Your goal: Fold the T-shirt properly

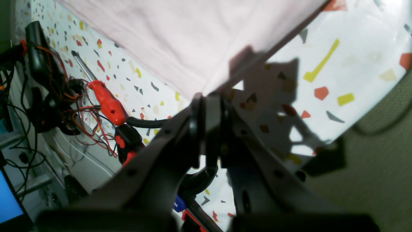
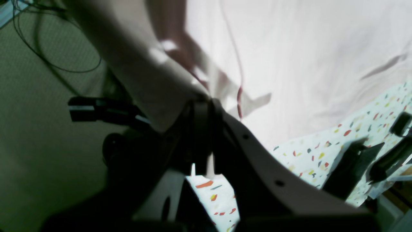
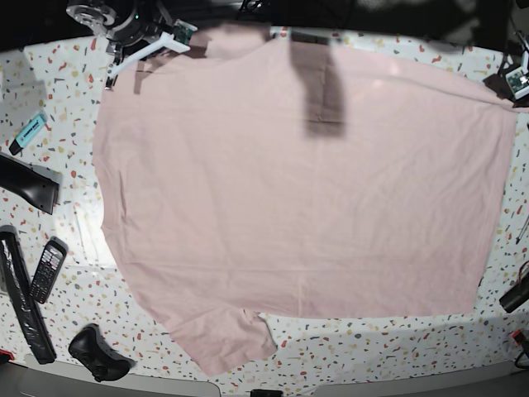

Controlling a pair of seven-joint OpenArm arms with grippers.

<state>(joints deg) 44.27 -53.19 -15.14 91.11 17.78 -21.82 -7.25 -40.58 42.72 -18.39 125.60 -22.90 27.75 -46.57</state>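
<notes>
Risks, item one: slip at the left gripper [image 1: 206, 100]. Closed on a narrow corner of the pale pink T-shirt [image 3: 289, 190]; a pull along the taut edge could draw so small a pinch free.

Item two: uneven lift at the right gripper [image 2: 207, 102]. Closed on bunched cloth; the wrist view is dim and blurred here, so this is probably one edge, though a second layer may be caught, which would skew the fold.

Item three: the short sleeve [image 3: 225, 337], jutting towards seven o'clock in the base view. Left crooked, it could crumple under the body during folding.

Item four: the red-handled screwdriver [image 1: 107, 102], at nine o'clock from the left fingertips in their wrist view. A low sweep that way could snag it.

Position: T-shirt spread broadly over the speckled tabletop [image 3: 463, 351], lettering unseen. In the base view, its body extends from the left gripper towards eight o'clock, from the right towards four. In the left wrist view, cloth fans from the fingertips between ten and one o'clock.
</notes>
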